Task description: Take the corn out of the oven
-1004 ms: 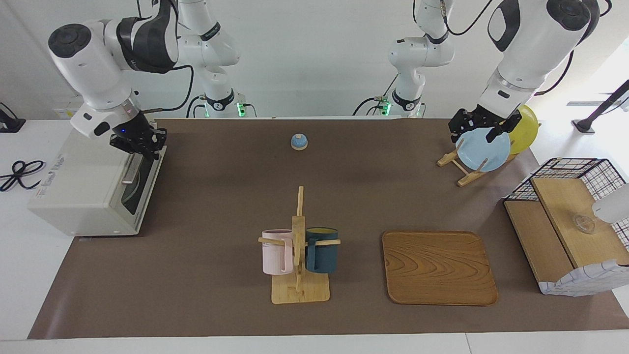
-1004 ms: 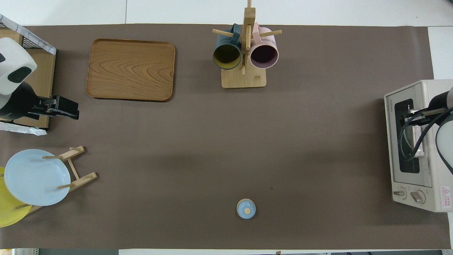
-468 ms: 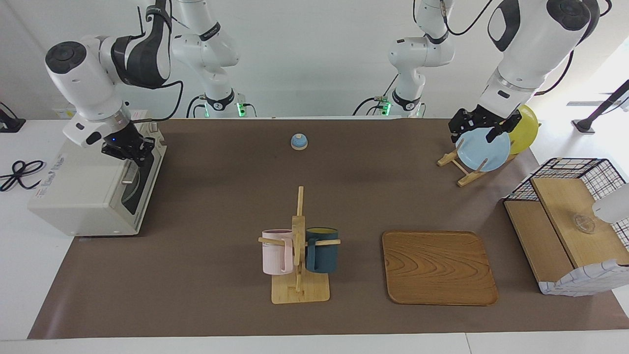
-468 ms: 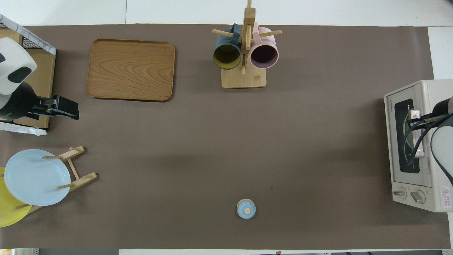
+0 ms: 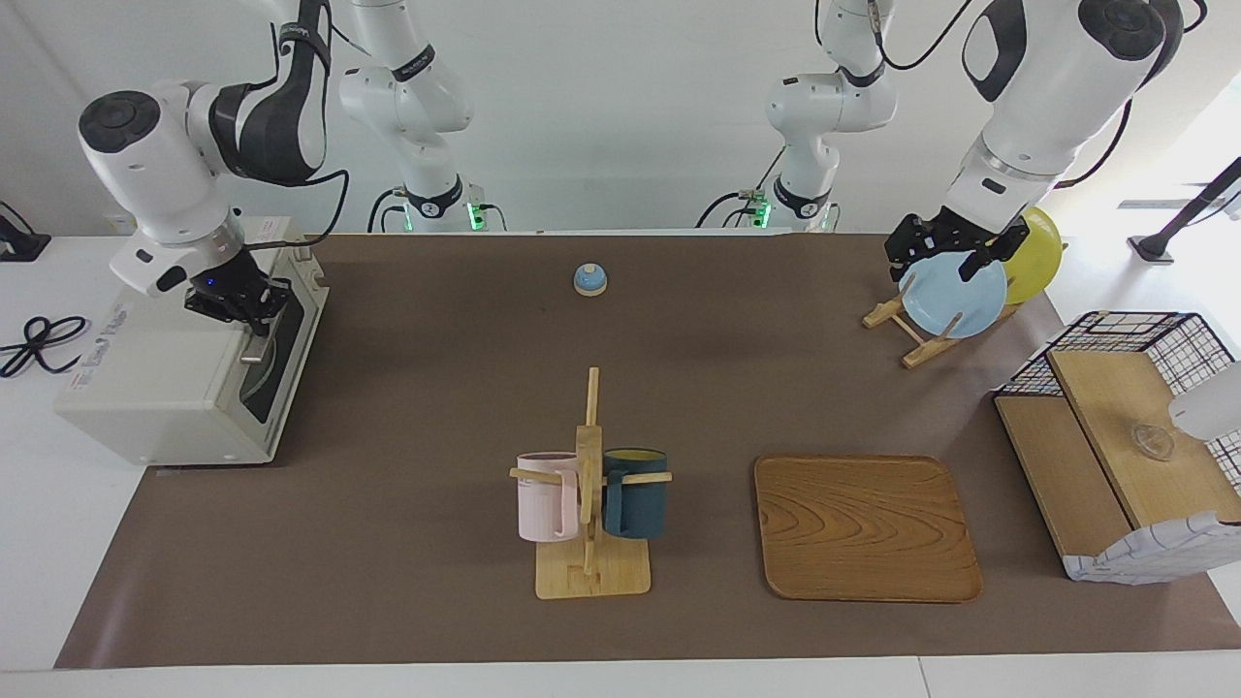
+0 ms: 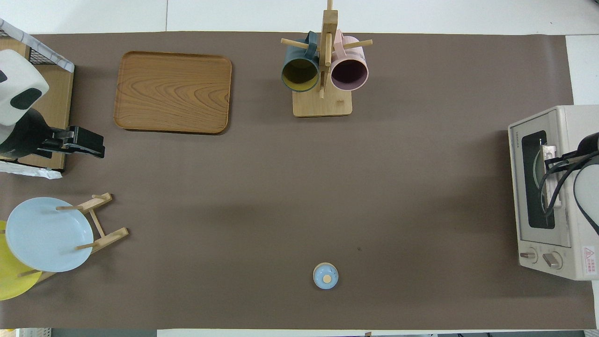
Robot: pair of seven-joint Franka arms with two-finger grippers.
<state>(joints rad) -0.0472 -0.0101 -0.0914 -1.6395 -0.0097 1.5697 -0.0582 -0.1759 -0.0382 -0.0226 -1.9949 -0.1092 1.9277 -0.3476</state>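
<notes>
The oven (image 5: 179,364) sits at the right arm's end of the counter (image 5: 436,388), half on the brown mat and half off its edge, its dark glass door facing the middle of the counter and shut. The corn cannot be seen; through the glass only a pale round shape shows. The right pincer (image 5: 254,308) is at the top edge of the door, its fingertips together at the metal bar handle (image 5: 260,339); whether they clamp the bar itself cannot be told. In front of the door the mat lies bare as far as the mug stand (image 5: 591,504), which carries a pink mug (image 5: 545,496) and a dark blue mug (image 5: 635,492) close to the counter edge farthest from the robots. A small blue bell (image 5: 589,279) stands alone near the robots' edge. The wooden tray (image 5: 866,528) lies beside the mug stand toward the left arm's end. The left pincer (image 5: 948,254) waits high up, off to the side of the pale blue plate (image 5: 955,302) in its rack, fingers apart and holding nothing, with a yellow plate (image 5: 1035,254) just beside it. A wire basket (image 5: 1125,334) stands at that end's edge.
</notes>
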